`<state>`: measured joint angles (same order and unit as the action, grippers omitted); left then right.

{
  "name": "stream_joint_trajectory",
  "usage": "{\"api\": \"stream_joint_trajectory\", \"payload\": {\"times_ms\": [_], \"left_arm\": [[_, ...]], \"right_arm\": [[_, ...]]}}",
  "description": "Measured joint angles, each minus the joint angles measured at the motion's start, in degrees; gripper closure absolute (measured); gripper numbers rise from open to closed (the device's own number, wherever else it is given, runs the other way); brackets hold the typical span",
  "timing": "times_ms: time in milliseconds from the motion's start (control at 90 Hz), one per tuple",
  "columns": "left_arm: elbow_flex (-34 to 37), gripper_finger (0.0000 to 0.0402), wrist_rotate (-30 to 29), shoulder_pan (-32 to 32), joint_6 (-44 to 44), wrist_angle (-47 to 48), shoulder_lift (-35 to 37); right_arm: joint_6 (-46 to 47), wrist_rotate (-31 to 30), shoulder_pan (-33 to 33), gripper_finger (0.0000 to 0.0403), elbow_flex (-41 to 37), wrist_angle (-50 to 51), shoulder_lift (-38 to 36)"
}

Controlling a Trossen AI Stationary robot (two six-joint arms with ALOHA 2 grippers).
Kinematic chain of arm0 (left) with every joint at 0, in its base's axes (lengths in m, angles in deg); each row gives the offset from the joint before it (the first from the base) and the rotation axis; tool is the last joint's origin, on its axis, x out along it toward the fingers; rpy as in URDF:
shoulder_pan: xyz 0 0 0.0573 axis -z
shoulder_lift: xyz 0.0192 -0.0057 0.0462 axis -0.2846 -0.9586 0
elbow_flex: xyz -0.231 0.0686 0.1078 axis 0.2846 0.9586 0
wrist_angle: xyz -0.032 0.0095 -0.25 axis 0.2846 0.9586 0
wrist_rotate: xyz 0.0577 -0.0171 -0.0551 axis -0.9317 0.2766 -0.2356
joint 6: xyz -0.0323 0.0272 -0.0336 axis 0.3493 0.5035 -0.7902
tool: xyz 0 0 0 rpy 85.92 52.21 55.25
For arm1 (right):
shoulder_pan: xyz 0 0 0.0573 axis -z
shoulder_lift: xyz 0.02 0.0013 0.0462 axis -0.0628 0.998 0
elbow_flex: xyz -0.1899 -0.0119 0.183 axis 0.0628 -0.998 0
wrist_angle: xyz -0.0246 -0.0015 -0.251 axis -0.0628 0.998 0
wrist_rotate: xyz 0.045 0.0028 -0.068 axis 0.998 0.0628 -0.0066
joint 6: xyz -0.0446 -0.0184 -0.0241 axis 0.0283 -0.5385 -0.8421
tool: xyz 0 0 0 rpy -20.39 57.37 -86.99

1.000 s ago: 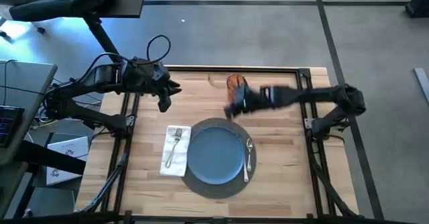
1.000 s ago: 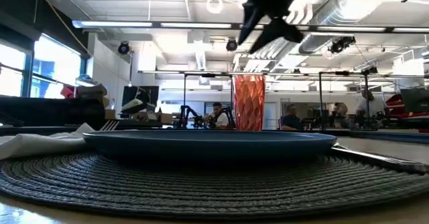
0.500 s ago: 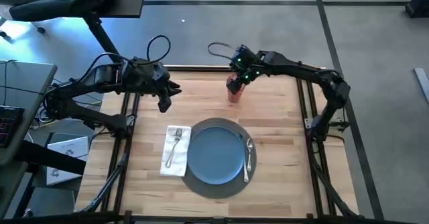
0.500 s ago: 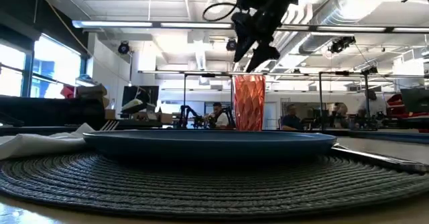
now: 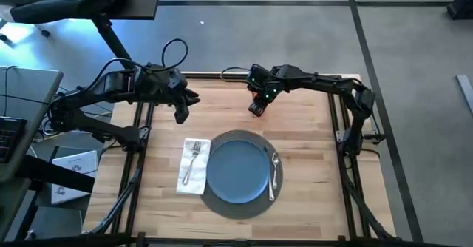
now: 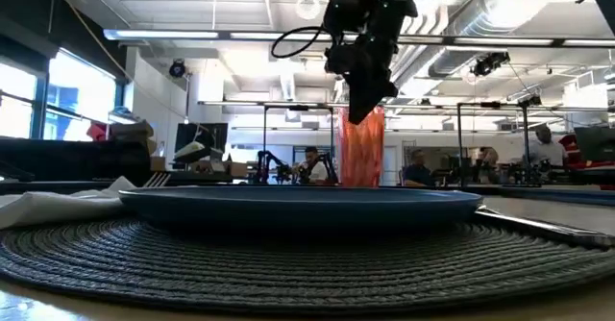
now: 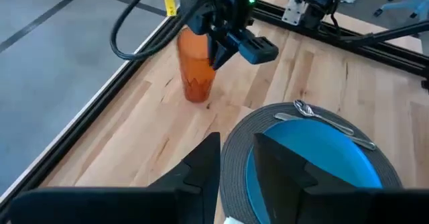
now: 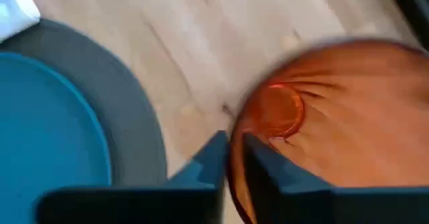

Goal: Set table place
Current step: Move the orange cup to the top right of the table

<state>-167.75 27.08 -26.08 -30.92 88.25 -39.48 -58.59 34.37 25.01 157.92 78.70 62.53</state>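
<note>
Left wrist view gives me what the high view hides: the orange tumbler (image 7: 196, 66) standing upright on the table (image 7: 120, 137) beyond the placemat (image 7: 236, 153), with the right gripper (image 7: 224, 46) down at its rim. My right wrist view shows the fingers nearly together, one inside the rim, one outside. Left gripper (image 5: 182, 112) hovers apart, jaws narrowly parted, holding nothing. Plate (image 5: 236, 168), spoon (image 5: 274, 174), and fork (image 5: 192, 160) on napkin (image 5: 194, 179) lie nearer.

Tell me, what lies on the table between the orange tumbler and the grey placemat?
Nothing: between the tumbler and the placemat only bare table wood shows, in the left wrist view.
</note>
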Motion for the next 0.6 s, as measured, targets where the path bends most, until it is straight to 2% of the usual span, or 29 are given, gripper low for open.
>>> {"api": "stream_joint_trajectory", "payload": {"times_ms": [144, 300, 456, 600], "left_arm": [[0.0, 0.0326, 0.0, 0.0, 0.0, 0.0, 0.0], [0.0, 0.0326, 0.1, 0.0, 0.0, 0.1, 0.0], [0.0, 0.0326, 0.6, 0.0, 0.1, 0.1, 0.0], [0.0, 0.0326, 0.6, 0.0, 0.9, 0.1, 0.0]], "right_arm": [[3.6, 0.1, -3.1, 0.0401, 1.9, 8.1, -0.3], [9.4, 3.9, -8.6, 0.0402, 2.4, 10.4, -4.0], [15.2, -2.0, -13.9, 0.0403, 2.4, 18.6, -5.9], [19.6, -3.5, -16.4, 0.0403, 2.4, 22.4, -6.3]]}}
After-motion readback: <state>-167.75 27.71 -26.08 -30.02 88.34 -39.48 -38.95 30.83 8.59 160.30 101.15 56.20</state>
